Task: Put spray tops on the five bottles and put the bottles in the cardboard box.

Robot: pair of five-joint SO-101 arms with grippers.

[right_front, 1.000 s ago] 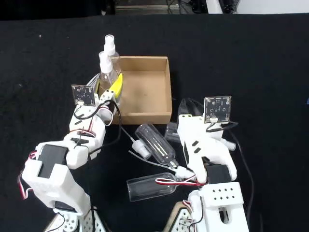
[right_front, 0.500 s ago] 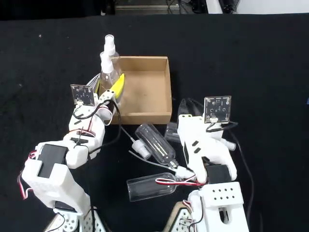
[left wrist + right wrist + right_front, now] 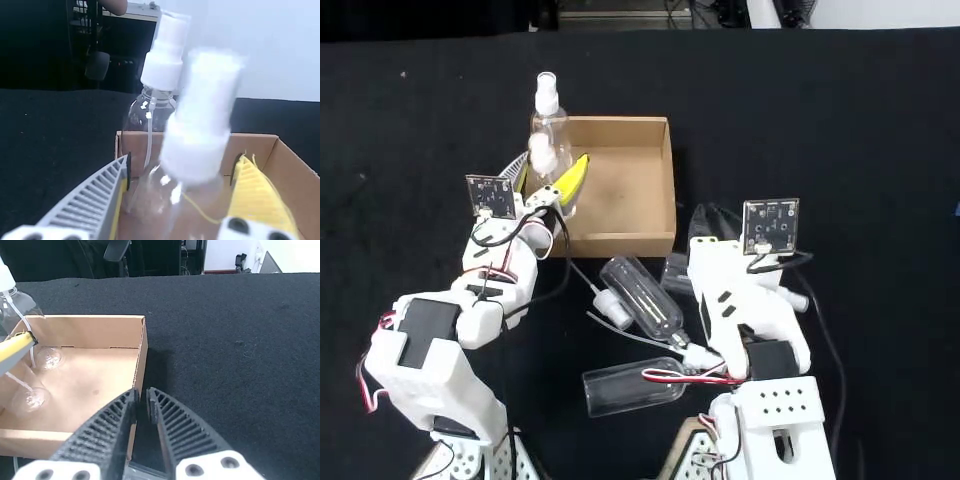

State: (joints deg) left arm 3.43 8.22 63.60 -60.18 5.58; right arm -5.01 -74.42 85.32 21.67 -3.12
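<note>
The cardboard box [image 3: 635, 240] [image 3: 90, 375] lies open at the table's middle. One capped bottle [image 3: 549, 108] [image 3: 157, 75] stands in its far left corner. A second capped bottle [image 3: 543, 157] [image 3: 197, 145] leans just in front of it, its base on the box floor [image 3: 30, 397]. My left gripper [image 3: 552, 183] [image 3: 180, 200] is open, its grey and yellow fingers either side of that bottle. My right gripper [image 3: 705, 222] [image 3: 141, 400] is shut and empty, just off the box's near right corner.
In front of the box an uncapped bottle [image 3: 642, 298] lies on its side. An uncapped bottle [image 3: 632, 386] lies nearer the arm bases, with a loose spray top [image 3: 697, 355] beside it. Another bottle [image 3: 675, 271] pokes out from under the right arm.
The left gripper's yellow finger has swung outward toward the box's middle. The bottle between the fingers has tipped, its white top now lower and nearer the arm. The right arm is unchanged.
</note>
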